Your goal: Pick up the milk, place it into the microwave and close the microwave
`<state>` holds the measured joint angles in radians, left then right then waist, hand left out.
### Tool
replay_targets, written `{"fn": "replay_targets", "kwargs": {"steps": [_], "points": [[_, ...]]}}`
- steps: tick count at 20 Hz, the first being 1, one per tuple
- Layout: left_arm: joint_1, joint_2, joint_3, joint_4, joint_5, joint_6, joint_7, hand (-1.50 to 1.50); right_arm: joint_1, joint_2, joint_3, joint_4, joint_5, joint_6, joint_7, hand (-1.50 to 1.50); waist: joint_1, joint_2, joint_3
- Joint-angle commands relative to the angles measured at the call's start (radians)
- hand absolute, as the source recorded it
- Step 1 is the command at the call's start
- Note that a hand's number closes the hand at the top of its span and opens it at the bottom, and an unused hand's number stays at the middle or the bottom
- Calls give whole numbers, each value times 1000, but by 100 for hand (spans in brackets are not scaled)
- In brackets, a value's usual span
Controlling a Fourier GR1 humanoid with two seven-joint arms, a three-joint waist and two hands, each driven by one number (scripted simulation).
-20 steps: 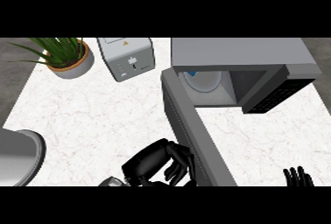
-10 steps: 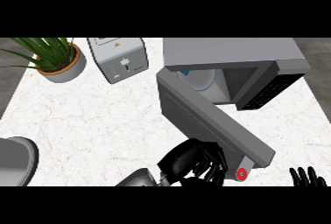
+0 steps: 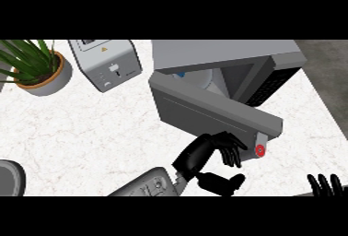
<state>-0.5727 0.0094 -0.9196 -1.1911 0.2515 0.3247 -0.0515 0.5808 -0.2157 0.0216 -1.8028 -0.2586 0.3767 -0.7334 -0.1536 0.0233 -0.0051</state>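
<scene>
The grey microwave (image 3: 224,53) stands at the back right of the counter. Its door (image 3: 211,108) hangs partly open, slanting from the upper left to the lower right, with a red button (image 3: 259,149) at its free end. Through the gap a little of the white and blue milk carton (image 3: 195,79) shows inside. My left hand (image 3: 204,154) is just below the door's free end, its fingers (image 3: 231,146) lightly bent and touching the door's outer face, holding nothing. Only the fingertips of my right hand (image 3: 325,184) show at the lower right edge, pointing up.
A silver toaster (image 3: 108,62) stands at the back, left of the microwave. A potted plant (image 3: 34,67) is at the far left. A grey round rim (image 3: 8,177) shows at the lower left edge. The counter's right edge (image 3: 325,108) runs beside the microwave.
The microwave door has swung in towards the oven, and my left hand has followed it up and to the right. The right hand stays at the lower right edge.
</scene>
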Motion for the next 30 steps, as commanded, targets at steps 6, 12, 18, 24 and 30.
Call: {"fn": "replay_targets", "kwargs": {"steps": [6,12,18,24,30], "points": [[-151,-9,70,120,165,180,-101,150,22,-38,39,-116,-46,45,63,-150,-66,19,-1],[-210,-9,134,176,299,186,-177,150,36,-79,47,-175,-76,88,77,-150,-114,35,-2],[-290,-9,175,263,381,185,-218,150,45,-95,51,-201,-120,97,106,-150,-149,48,1],[-380,-9,203,350,432,169,-252,150,49,-112,51,-250,-144,99,134,-150,-169,54,2],[-383,-9,203,370,477,182,-295,150,70,-125,61,-291,-181,121,141,-150,-194,55,3]]}}
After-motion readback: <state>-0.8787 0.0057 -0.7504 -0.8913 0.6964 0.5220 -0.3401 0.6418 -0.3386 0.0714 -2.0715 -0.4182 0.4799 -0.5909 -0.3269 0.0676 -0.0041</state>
